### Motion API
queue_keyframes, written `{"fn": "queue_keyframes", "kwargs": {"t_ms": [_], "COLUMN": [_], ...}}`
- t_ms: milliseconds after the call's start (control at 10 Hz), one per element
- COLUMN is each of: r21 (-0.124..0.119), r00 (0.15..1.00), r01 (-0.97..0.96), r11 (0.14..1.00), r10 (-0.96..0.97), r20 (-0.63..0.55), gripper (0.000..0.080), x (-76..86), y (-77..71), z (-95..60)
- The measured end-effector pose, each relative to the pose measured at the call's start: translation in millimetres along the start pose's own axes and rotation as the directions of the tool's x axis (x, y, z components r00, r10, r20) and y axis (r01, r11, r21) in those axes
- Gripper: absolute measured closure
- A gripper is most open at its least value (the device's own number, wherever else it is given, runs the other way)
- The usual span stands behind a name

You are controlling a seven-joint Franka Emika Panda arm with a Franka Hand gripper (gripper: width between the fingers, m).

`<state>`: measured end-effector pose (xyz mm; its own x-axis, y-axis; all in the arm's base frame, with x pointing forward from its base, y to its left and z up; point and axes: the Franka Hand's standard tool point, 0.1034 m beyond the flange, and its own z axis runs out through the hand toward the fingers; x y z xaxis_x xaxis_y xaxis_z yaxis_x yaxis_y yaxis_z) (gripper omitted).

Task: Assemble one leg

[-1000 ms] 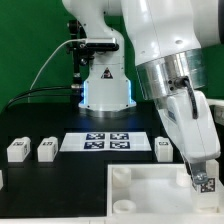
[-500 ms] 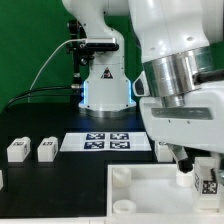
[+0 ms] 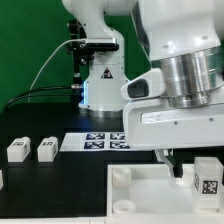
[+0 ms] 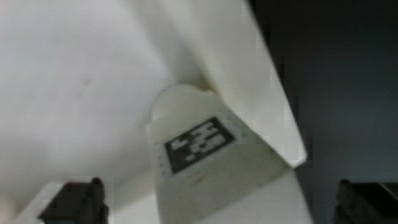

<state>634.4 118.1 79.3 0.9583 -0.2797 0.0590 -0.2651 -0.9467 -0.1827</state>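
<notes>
A white leg with a black-and-white tag stands on the right near corner of the large white panel. In the wrist view the leg sits at the panel's edge, between my fingertips. My gripper is open, its two dark fingertips far apart and touching nothing. In the exterior view the gripper hangs with its fingers on either side of the leg, mostly hidden by the wrist. Two more legs stand on the black table at the exterior view's left.
The marker board lies behind the panel. A round socket rises at the panel's left near corner. Part of another leg shows at the far left edge. The robot base stands at the back.
The gripper held the leg at the panel's right corner, then let it go. The wrist now fills more of the exterior view. The leg stays on the panel.
</notes>
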Motion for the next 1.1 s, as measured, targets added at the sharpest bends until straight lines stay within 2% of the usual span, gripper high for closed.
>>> {"fn": "queue_keyframes", "kwargs": {"t_ms": [300,400,500,700,800,900,1000,1100], "r21": [0.001,0.006,0.010,0.014,0.036,0.048,0.065,0.069], "r00": [1.000,0.997,0.974,0.924,0.761,0.582,0.384,0.287], "r01": [-0.023,-0.081,-0.225,-0.382,-0.649,-0.813,-0.923,-0.957], "r11": [1.000,0.997,0.974,0.924,0.760,0.580,0.380,0.282], "r10": [0.023,0.081,0.225,0.382,0.649,0.813,0.922,0.954], "r20": [-0.002,-0.001,0.003,0.006,0.012,0.030,0.056,0.081], "gripper": [0.0159,0.0330,0.0488,0.0485,0.0485,0.0485,0.0485,0.0485], "x": [0.6,0.3,-0.2,0.6,2.6,0.6,1.1,1.0], "y": [-0.4,-1.3,-1.5,-0.1,3.7,5.0,8.1,9.9], "z": [-0.2,-0.1,0.1,-0.1,-0.8,1.3,1.3,0.7]}}
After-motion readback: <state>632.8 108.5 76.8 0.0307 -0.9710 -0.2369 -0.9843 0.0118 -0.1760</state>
